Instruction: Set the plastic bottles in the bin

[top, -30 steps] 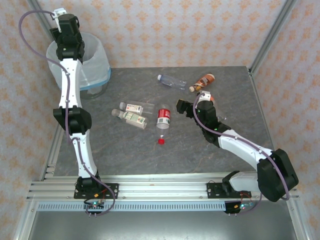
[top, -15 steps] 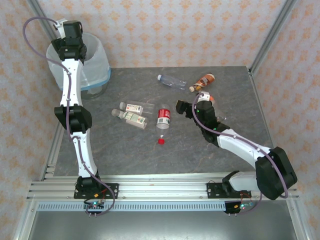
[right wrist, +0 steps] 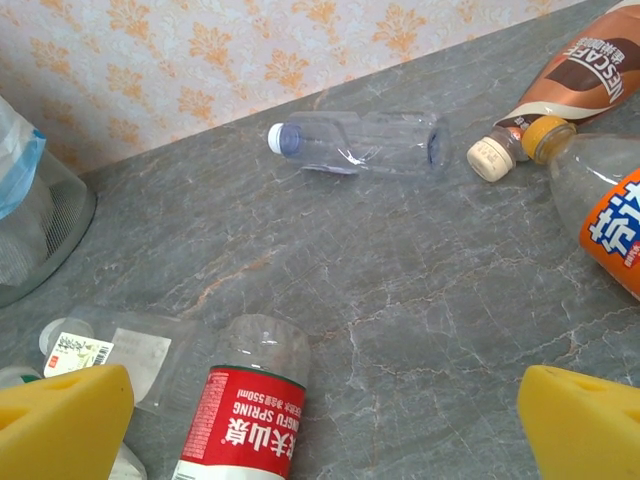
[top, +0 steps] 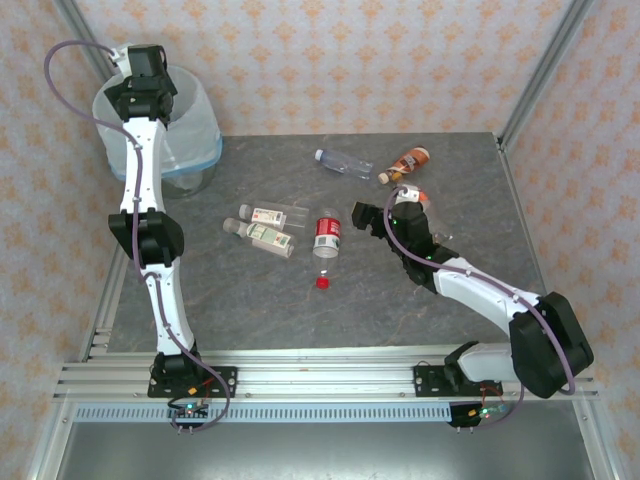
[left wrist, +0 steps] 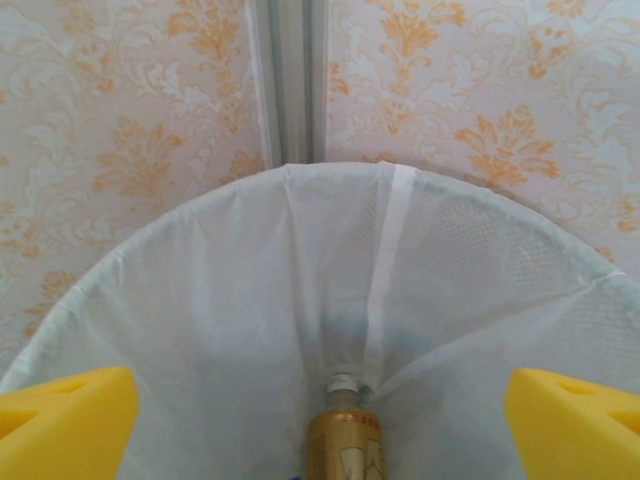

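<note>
Clearly, the left pincer (left wrist: 320, 420) hangs spread above the bin (left wrist: 200, 300), a bottle (left wrist: 342, 447), perhaps brown-labelled, lying inside below it; the right pincer (right wrist: 325, 430) gapes over the bench (right wrist: 400, 300) beside a red-labelled bottle (right wrist: 240, 415).

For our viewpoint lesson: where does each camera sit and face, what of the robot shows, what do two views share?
Top external: above, behind, looking down on the table; left arm, right arm show.
Left wrist: faces into the bin; left gripper's fingers show.
Right wrist: low, facing across the table; right gripper's fingers show.
Shared: red-labelled bottle, top and right wrist.
</note>
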{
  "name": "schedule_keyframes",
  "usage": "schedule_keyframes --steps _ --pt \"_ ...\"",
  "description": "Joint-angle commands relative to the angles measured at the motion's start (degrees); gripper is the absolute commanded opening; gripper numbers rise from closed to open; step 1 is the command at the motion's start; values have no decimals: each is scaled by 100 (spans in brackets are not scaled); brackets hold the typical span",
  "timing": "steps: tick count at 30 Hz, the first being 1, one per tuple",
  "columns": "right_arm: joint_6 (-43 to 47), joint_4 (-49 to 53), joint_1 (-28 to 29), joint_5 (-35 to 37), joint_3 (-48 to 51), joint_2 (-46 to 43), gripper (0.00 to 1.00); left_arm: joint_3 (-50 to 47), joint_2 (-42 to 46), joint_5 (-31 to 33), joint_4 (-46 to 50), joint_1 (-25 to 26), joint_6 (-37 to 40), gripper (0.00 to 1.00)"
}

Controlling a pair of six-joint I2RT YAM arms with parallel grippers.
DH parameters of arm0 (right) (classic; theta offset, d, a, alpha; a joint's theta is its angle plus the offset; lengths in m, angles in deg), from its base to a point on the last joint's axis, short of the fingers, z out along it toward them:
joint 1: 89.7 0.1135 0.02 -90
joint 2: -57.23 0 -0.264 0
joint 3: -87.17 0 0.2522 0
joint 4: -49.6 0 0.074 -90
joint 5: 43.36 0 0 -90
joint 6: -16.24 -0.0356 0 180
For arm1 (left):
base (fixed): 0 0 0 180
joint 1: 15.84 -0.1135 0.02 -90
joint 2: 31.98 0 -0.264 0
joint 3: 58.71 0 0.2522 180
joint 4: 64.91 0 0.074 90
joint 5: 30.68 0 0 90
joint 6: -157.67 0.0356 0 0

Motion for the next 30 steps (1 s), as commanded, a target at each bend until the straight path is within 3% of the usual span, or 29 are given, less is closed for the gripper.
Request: schedule_keyframes --steps 1,5,12,22,30 --pt "197 332 -60 -139 -224 -29 99 -25 577 -615 196 29 -310 97" --pt "601 999 -147 -222 -528 -4 99 -32 777 -1431 213 107 -508 100" --pt "1137 1846 -614 -427 -830 -14 99 -315 1193 -1443 251 701 -236 100" --pt "1810 2969 -1642 -505 -1192 10 99 -3111 2740 -2281 -1387 1028 -736 100" --pt "2438 3319 -2269 -794 -1279 298 99 -4813 3699 -2471 -2539 1105 -1251 100"
